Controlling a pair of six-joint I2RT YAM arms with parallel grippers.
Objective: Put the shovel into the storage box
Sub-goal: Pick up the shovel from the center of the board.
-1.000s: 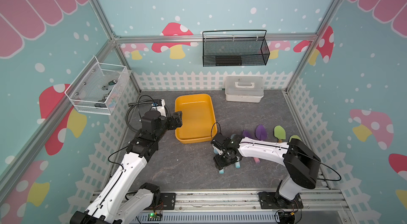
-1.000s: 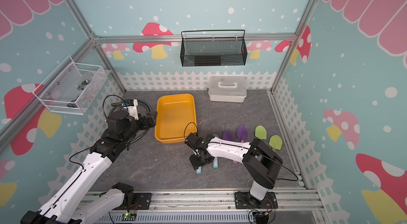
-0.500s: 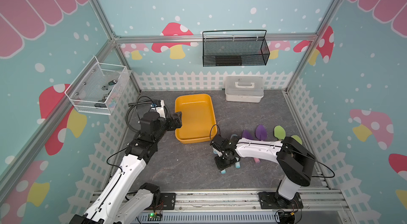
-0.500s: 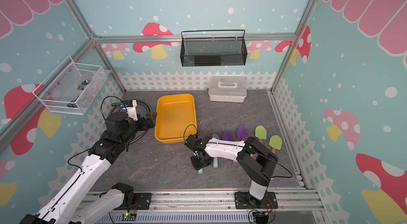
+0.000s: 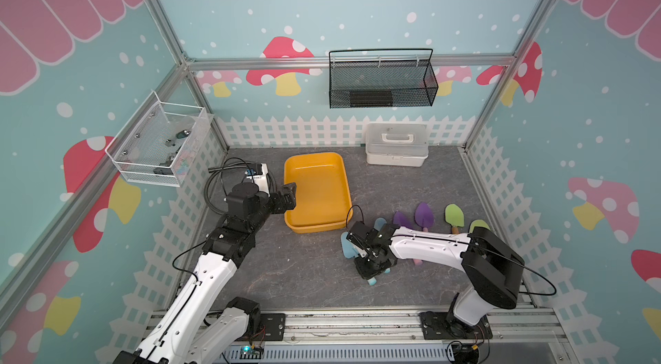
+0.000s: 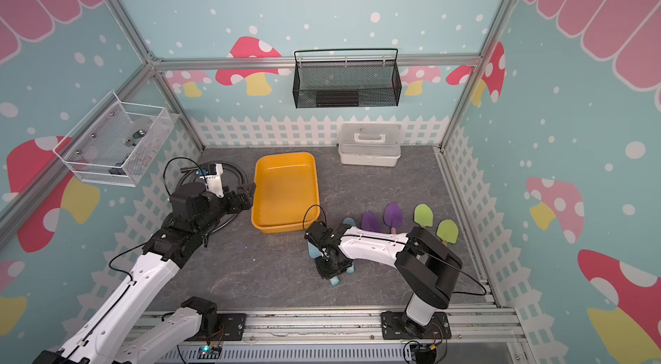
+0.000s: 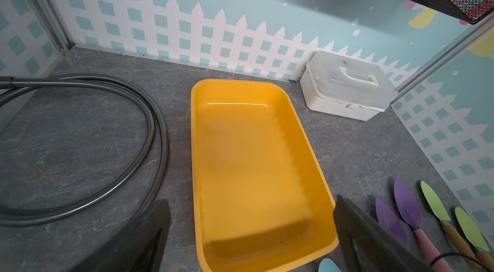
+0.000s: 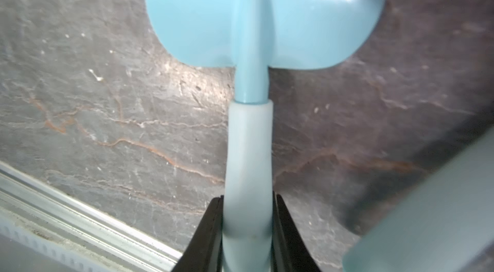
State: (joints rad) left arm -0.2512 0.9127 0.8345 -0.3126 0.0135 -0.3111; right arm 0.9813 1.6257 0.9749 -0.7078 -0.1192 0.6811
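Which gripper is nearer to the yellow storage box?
Left. The left gripper is beside the storage box; the right gripper is apart from it, shut on a blue shovel.

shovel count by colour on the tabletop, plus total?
Blue shovels: 2 (one clamped in the jaws of the right gripper)
Purple shovels: 2
Green shovels: 2
Total: 6

Staged lab robot cell — aluminium frame, mushroom-print wall panels
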